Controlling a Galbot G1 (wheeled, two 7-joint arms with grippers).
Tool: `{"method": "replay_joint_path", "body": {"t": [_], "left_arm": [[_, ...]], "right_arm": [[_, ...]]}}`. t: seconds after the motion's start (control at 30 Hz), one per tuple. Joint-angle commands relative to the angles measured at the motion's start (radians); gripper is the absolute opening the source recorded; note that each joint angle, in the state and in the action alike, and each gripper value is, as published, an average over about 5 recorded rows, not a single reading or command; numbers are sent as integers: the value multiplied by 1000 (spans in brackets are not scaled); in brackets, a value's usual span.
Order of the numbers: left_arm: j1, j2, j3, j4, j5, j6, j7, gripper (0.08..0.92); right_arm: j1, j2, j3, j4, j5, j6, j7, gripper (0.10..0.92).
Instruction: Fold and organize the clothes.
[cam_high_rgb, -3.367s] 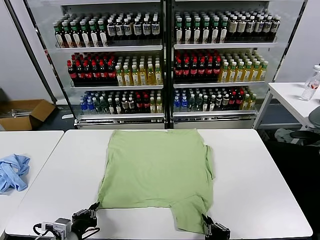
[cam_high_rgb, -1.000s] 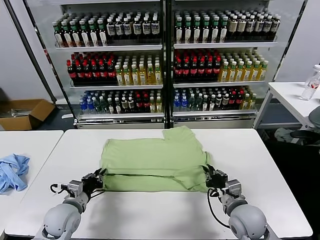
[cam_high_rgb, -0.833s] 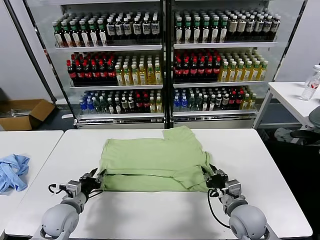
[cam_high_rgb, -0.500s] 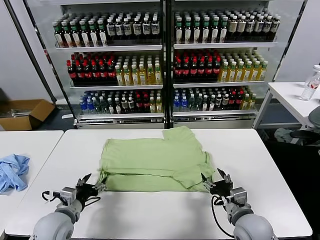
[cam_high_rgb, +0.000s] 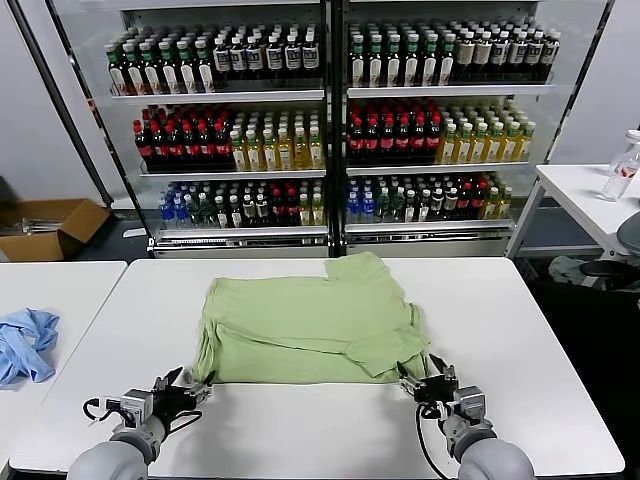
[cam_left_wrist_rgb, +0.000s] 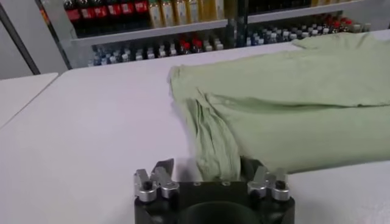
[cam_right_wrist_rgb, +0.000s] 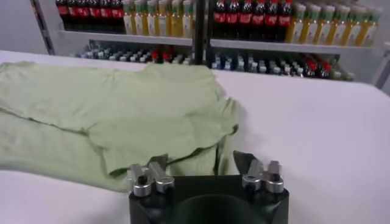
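Two end effectors are mine here, and both stand spread wide with nothing in them: my left end effector (cam_high_rgb: 183, 385) sits just off the shirt's (cam_high_rgb: 310, 325) near left corner, my right end effector (cam_high_rgb: 428, 381) just off its near right corner. The shirt lies flat on the white table (cam_high_rgb: 300, 430) ahead of both, its near part doubled over into a wide band.

I judge the cloth light, limp and easy to drag out of shape; it will sag from wherever I pinch it and carry no fold by itself. The best hold looks to be the two ends of the folded band, through all layers at once, lifted evenly.

My left wrist view shows bunched pleats along the shirt (cam_left_wrist_rgb: 286, 115) edge straight ahead of my left end effector (cam_left_wrist_rgb: 210, 178), which the head view flattens. My right wrist view shows a sleeve flap lying over the shirt (cam_right_wrist_rgb: 109, 109) before my right end effector (cam_right_wrist_rgb: 201, 164).
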Motion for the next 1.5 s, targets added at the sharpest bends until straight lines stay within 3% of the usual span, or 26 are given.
{"method": "replay_joint_path", "body": {"t": [0.03, 0.43, 0.6, 0.9, 1.03, 1.23, 1.33, 1.5], "left_arm": [[11, -2, -6, -4, -8, 12, -12, 533], [-3, -22, 12, -4, 12, 3, -5, 186], [36, -26, 5, -69, 10, -4, 1, 90], [313, 39, -134, -296, 0, 17, 32, 86], [411, 43, -175, -311, 46, 25, 72, 86], [424, 42, -177, -282, 92, 31, 107, 88], [418, 42, -177, -280, 126, 33, 108, 123], [407, 48, -214, -323, 125, 33, 104, 262]], "right_arm": [[2, 4, -5, -25, 21, 0, 3, 494], [-9, 4, 10, -16, 49, 18, -26, 162], [-76, -14, 35, 63, 80, 12, -41, 137], [-323, -76, 155, 310, 20, -7, -46, 137], [-386, -70, 156, 344, -12, -6, -39, 137], [-453, -48, 144, 353, -59, 7, -30, 143], [-457, -40, 139, 349, -76, 6, -20, 194], [-445, -52, 190, 394, -71, -16, -19, 340]]}}
